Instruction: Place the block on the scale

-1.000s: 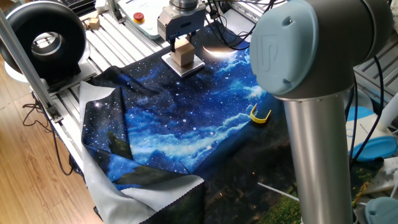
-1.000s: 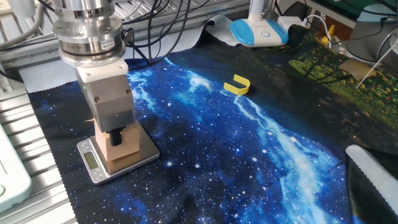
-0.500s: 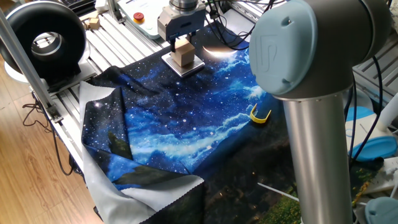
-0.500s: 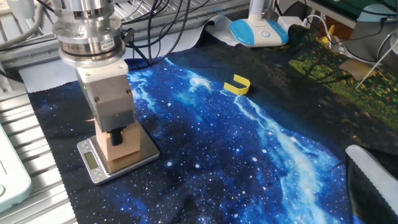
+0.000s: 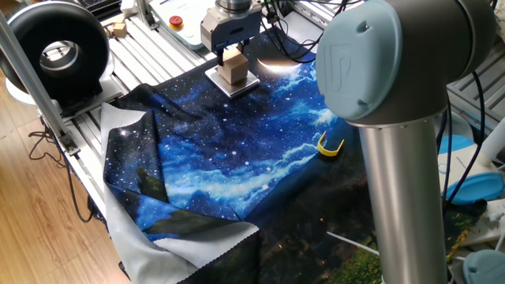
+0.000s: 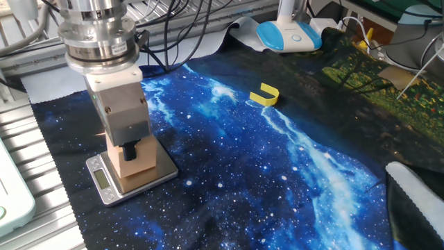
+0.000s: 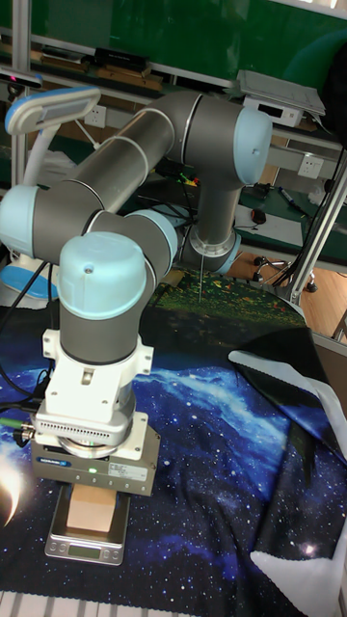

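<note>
The other fixed view shows the two-finger gripper [image 6: 130, 154] pinching the light tan wooden cube [image 6: 136, 165], seated on the silvery square scale [image 6: 164, 169]; next, presumably, release and lift clear.

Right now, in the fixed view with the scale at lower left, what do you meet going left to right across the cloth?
scale with the block on it → yellow curved piece → white strip at the right edge.

The arm is folded over the scale [image 6: 132, 178], its wrist pointed straight down. The gripper [image 6: 132, 155] is held vertical directly above the scale's plate, its dark fingers [image 6: 129, 153] closed against the block [image 6: 137, 164].
</note>
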Robot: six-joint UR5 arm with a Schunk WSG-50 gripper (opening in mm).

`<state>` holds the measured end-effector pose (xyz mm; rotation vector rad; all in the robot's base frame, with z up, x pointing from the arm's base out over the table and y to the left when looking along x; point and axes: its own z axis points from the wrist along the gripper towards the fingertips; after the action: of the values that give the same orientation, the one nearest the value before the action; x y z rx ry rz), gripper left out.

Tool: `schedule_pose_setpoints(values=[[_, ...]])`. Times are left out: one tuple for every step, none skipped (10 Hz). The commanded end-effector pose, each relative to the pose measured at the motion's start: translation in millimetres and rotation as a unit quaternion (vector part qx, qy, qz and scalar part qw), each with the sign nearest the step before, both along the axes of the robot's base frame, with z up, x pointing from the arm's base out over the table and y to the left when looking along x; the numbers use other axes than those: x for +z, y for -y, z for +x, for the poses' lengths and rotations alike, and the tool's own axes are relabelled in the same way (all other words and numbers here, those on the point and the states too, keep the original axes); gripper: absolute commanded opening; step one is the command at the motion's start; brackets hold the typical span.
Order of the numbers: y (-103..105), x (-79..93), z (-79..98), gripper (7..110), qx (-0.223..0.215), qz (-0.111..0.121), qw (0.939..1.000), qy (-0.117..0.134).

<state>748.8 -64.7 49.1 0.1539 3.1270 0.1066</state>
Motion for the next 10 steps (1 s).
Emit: schedule_pose_setpoints(values=[[-2.7, 1.2, 1.5, 7, 0.002, 0.010, 0.9999, 0.003], [-4.1, 1.4, 1.5, 7, 0.003, 0.013, 0.9999, 0.003], [-4.8, 1.5, 1.1, 7, 0.005, 0.014, 0.9999, 0.002], [-5.5, 1.3, 1.4, 22, 0.006, 0.016, 0.9999, 0.003], [-5.8, 1.3, 1.4, 22, 0.007, 0.016, 0.9998, 0.003], [-5.7, 1.2, 0.5, 22, 0.006, 0.016, 0.9998, 0.001], [-5.1, 1.0, -0.2, 22, 0.005, 0.016, 0.9999, 0.001], [-5.1, 0.8, -0.7, 22, 0.005, 0.016, 0.9999, 0.000], [-5.0, 0.7, -1.1, 22, 0.004, 0.016, 0.9999, -0.001], [-5.1, -0.3, -1.3, 22, 0.006, 0.017, 0.9998, -0.001]])
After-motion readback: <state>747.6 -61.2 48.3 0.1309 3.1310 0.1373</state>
